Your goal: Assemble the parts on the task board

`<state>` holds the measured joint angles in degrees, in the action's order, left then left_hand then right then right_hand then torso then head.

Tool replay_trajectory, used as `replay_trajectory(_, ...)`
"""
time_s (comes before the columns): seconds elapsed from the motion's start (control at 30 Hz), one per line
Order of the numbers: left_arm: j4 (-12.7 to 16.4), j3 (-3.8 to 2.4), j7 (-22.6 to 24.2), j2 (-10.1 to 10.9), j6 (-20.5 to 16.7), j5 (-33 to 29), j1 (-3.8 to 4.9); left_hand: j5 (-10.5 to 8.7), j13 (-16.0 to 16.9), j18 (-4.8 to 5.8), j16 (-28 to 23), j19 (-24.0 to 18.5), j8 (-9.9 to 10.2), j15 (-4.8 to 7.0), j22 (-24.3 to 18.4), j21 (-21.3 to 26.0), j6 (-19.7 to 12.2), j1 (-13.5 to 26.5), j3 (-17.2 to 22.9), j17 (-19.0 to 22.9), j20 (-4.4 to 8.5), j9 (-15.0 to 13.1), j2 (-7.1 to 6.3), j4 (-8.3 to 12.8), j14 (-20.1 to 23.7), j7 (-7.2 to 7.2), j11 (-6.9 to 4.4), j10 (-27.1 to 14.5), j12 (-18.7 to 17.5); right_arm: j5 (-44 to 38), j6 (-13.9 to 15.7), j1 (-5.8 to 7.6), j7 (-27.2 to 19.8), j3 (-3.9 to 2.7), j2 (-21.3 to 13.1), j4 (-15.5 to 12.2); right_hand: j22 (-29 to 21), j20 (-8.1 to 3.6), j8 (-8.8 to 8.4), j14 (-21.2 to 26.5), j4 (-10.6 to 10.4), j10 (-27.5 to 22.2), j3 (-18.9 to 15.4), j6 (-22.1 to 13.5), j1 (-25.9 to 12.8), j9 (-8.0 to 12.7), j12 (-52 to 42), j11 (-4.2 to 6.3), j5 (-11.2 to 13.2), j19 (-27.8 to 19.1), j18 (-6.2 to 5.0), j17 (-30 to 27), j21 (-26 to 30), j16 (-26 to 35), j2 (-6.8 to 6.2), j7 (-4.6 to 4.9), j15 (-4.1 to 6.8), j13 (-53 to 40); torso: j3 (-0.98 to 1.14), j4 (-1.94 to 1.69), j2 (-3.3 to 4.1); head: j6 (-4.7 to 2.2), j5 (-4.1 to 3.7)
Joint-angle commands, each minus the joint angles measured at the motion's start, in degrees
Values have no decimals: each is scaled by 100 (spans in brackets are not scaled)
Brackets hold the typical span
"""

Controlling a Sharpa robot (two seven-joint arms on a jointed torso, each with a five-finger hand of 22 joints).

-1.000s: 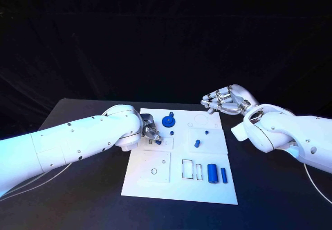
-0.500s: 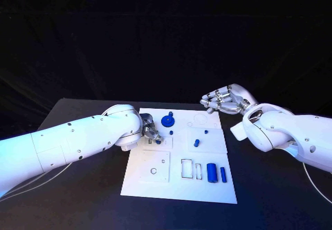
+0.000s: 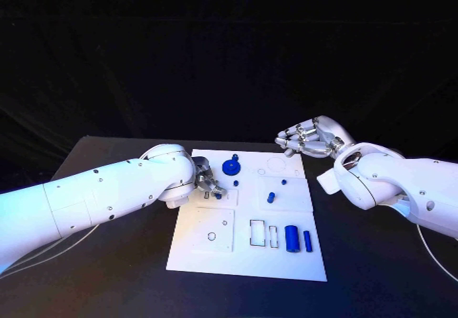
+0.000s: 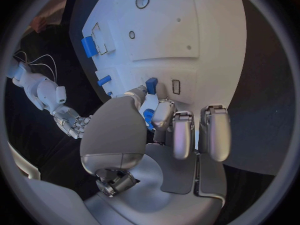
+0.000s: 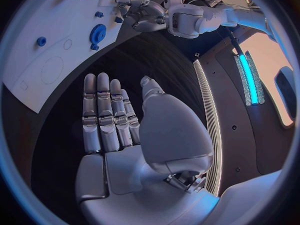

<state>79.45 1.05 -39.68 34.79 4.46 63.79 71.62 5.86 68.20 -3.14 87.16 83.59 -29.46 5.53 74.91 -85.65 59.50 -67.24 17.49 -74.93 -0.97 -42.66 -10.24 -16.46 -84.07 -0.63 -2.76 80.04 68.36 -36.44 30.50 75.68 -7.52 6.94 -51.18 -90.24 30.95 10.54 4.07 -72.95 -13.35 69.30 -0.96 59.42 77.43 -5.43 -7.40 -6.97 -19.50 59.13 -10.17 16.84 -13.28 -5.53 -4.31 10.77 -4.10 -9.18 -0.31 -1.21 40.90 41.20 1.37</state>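
The board [image 3: 250,248] lies flat at the middle of the black tabletop [image 3: 114,265]. The left robot hand [image 3: 207,184] rests over the board's left edge, in its far half. In the left wrist view this robot hand [image 4: 164,130] pinches a small blue part [image 4: 151,84] between thumb and a finger, the part's tip just above the board beside a small slot [image 4: 175,86]; the other fingers [image 4: 214,131] are curled down side by side.

The right robot hand [image 3: 307,140] hangs above the board's far right corner, holding nothing. The right wrist view shows its fingers [image 5: 107,115] straight and close together, thumb apart.

On the board: a blue gear [image 3: 231,167] near the far edge, a small blue peg [image 3: 271,197] at mid-board, two blue cylinders [image 3: 298,240] side by side near the front right.
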Motion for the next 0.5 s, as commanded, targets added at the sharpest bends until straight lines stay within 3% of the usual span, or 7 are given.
replay_trajectory(0.03, 5, 0, -49, -12, 34, 2, 1, -14, 10, 103, 35, 45, 19, 23, 597, -36, 18, 11, -208, -1224, -5, -9, 69, -11, -507, -32, -5, 22, 40, -125, -117, -2, -36, 0, 8, -14, -12, 4, 16, 49, 4, -58, -35, -54, -55, 7, -39, 3, 39, -44, -20, -9, 31, 38, 2, -6, -15, 10, -2, -2, 2, 2, -4)
replay_trajectory(0.5, 92, -24, 0, 56, -324, -79, 0, -24, 37, 107, 35, 59, 26, 13, 622, -41, 23, 367, -1077, -1224, -6, -31, 319, -30, -507, -35, 1, 29, 67, -165, -121, -11, -54, 4, 27, 18, -48, 19, 14, 86, 54, -97, -106, -75, -35, 9, -45, -10, 46, -69, -20, -21, 61, 72, -23, 6, -31, 16, -5, -5, 1, 1, -2)
